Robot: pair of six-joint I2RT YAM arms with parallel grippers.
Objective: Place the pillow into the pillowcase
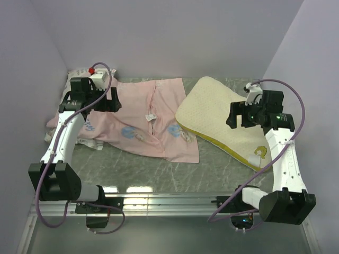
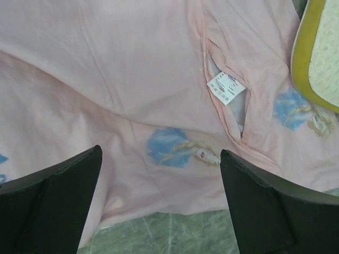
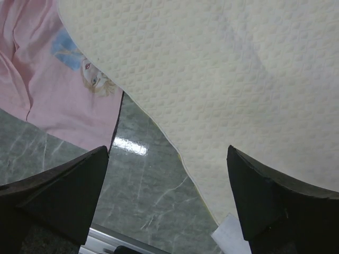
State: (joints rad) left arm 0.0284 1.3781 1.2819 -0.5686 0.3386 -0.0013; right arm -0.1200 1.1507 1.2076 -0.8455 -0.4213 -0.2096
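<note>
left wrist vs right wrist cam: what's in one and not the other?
Left wrist only: the slit opening of the pillowcase, with a white label in it.
Right wrist only: the broad dimpled top of the pillow, a white tag at its near edge, and a metal rail at the edge of the table.
Both: pink pillowcase with an Elsa print, part of the pillow, and green marbled table. The left end effector and right end effector are each open and empty in their own view.

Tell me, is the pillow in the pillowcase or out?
Out. The pillow lies bare, one edge resting over the pink pillowcase, which is spread out beside it.
</note>
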